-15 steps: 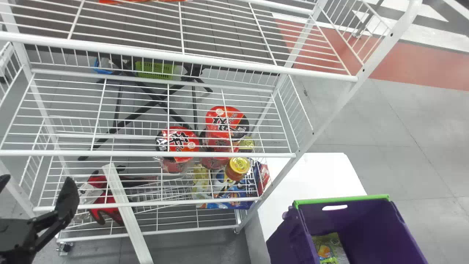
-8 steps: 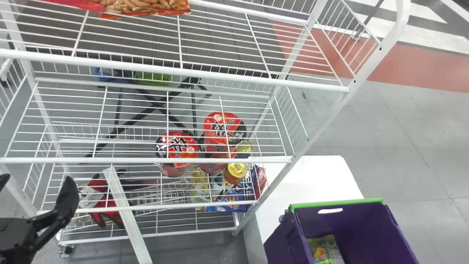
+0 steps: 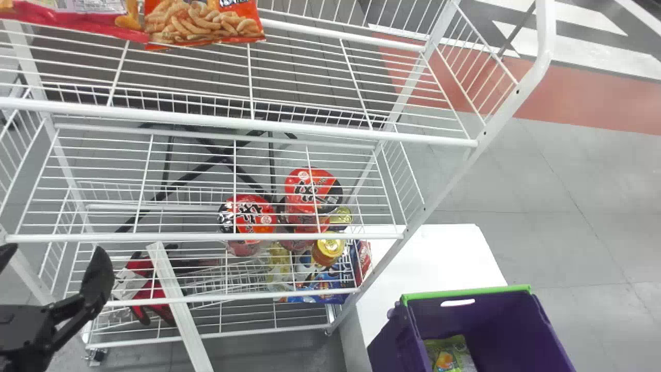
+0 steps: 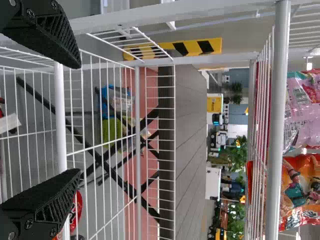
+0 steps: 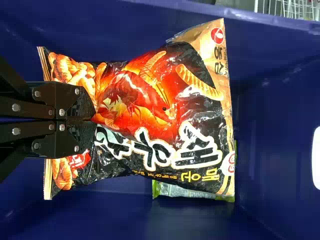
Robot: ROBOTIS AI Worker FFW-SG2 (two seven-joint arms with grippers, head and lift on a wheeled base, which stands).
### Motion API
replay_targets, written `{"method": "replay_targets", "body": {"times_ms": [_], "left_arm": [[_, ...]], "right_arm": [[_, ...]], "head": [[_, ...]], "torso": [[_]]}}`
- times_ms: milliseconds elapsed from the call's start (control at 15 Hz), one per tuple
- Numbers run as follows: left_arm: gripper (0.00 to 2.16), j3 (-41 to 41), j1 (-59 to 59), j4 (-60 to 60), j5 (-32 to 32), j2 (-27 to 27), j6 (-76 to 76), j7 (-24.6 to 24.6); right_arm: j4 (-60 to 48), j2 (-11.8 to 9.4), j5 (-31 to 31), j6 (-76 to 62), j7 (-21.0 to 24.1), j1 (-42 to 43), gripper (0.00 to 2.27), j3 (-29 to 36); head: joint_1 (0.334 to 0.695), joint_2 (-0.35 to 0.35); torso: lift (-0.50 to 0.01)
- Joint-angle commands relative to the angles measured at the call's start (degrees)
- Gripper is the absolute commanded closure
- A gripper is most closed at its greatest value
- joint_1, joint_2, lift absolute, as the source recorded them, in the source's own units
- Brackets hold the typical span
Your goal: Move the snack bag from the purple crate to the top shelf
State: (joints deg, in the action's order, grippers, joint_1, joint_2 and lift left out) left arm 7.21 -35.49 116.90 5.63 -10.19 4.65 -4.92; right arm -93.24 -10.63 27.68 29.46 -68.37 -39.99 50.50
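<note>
While my left gripper [image 3: 51,263] stands open beside the wire rack [image 3: 237,117], my right gripper [image 5: 94,119] is closed on the snack bag [image 5: 165,115] near one end, inside the purple crate [image 3: 384,343]. The bag is glossy, puffed and creased, black with a fiery orange-red patch, a red crustacean, ridged curled snacks, bold white lettering and golden end strips. Part of a green packet [image 5: 172,191] shows behind it.

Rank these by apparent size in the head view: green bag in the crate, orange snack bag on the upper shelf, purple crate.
1. Purple crate
2. Orange snack bag
3. Green bag, cut off by the picture's edge
</note>
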Motion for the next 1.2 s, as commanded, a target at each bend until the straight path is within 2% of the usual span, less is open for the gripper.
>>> {"method": "replay_targets", "body": {"times_ms": [0, 1133], "left_arm": [[0.07, 0.08, 0.07, -0.27, -0.09, 0.00, 0.06, 0.00], [0.07, -0.79, -1.34, 1.66, 0.17, -0.27, 0.06, 0.00]], "right_arm": [[-0.27, 0.00, 0.00, 0.21, -0.10, 0.00, 1.48, 0.47], [-0.01, -0.18, -0.17, -0.32, 0.34, -0.09, 1.48, 1.26]], "head": [[0.695, -0.350], [0.695, -0.350]], "torso": [[-0.228], [-0.161]]}}
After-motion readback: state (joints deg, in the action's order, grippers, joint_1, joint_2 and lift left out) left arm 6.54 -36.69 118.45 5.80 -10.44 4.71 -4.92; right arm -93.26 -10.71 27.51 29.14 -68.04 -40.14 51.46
